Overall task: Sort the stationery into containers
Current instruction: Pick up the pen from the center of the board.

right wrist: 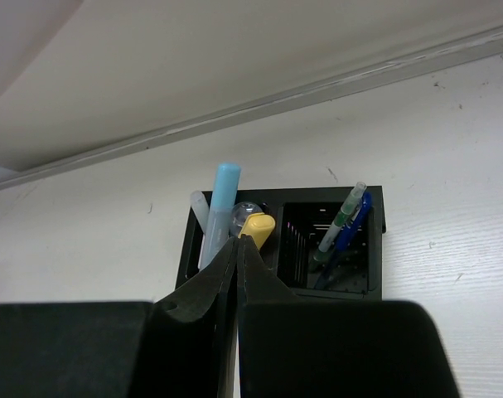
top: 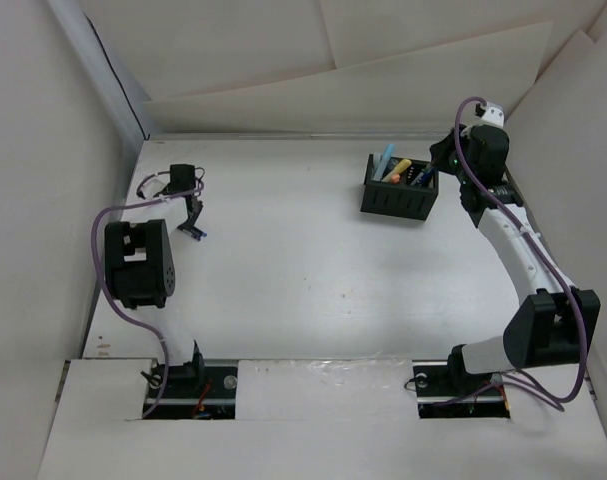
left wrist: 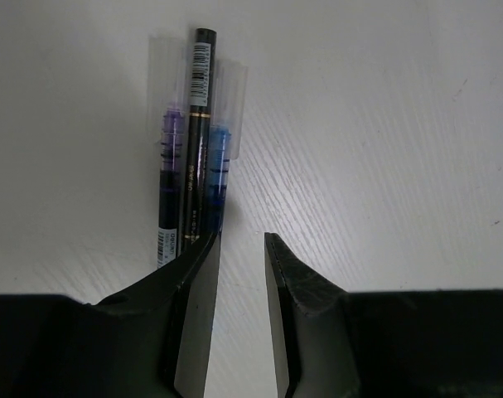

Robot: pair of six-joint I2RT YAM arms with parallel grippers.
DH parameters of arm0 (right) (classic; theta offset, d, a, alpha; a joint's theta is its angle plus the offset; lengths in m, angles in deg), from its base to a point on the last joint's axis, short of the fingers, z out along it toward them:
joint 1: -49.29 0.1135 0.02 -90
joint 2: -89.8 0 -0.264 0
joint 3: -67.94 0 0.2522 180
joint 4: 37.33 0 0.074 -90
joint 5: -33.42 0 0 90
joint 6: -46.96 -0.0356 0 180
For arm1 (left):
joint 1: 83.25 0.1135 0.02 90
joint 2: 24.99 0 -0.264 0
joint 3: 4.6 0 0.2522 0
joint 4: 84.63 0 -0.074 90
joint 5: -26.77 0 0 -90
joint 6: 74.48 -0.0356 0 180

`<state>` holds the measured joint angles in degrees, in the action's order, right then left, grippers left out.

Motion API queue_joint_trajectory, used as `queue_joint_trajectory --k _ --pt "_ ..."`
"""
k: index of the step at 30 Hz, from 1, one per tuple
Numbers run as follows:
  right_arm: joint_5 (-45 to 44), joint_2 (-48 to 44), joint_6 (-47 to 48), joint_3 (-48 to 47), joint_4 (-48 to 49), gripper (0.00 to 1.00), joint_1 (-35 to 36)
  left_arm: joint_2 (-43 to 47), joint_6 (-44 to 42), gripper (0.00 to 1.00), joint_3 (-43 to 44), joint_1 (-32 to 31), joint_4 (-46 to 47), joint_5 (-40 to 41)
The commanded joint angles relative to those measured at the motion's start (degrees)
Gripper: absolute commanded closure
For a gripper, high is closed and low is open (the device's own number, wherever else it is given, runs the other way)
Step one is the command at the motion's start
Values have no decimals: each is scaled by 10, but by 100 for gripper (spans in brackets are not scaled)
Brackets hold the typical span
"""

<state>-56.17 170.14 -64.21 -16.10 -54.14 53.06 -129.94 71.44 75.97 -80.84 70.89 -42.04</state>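
Note:
Three pens lie side by side on the table in the left wrist view: a clear one with purple ink (left wrist: 170, 162), a dark one (left wrist: 198, 124) and a clear one with blue ink (left wrist: 217, 162). My left gripper (left wrist: 241, 242) is open and empty, its left finger beside the pens' near ends; it also shows in the top view (top: 194, 226). The black organizer (right wrist: 375, 257) holds light blue (right wrist: 223, 203), white and yellow (right wrist: 258, 227) markers in its left compartment and a blue pen (right wrist: 350, 224) and a green-white pen in its right. My right gripper (right wrist: 239, 240) is shut and empty, raised at the organizer's right end.
White walls enclose the table on the left, back and right. Purple cables loop along both arms. The left arm's black body (top: 136, 262) sits near the left wall. The right arm (top: 518, 245) runs along the right side.

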Motion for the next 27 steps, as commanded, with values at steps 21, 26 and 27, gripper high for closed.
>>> queue_joint_trajectory --k 21,26,27 --pt "7 7 4 3 13 95 7 -17 -5 81 28 2 -28 4" --pt "7 -3 4 8 13 95 7 -17 1 82 33 2 -39 -1" --pt "7 -4 4 8 13 95 7 -11 1 82 26 2 -39 -1"
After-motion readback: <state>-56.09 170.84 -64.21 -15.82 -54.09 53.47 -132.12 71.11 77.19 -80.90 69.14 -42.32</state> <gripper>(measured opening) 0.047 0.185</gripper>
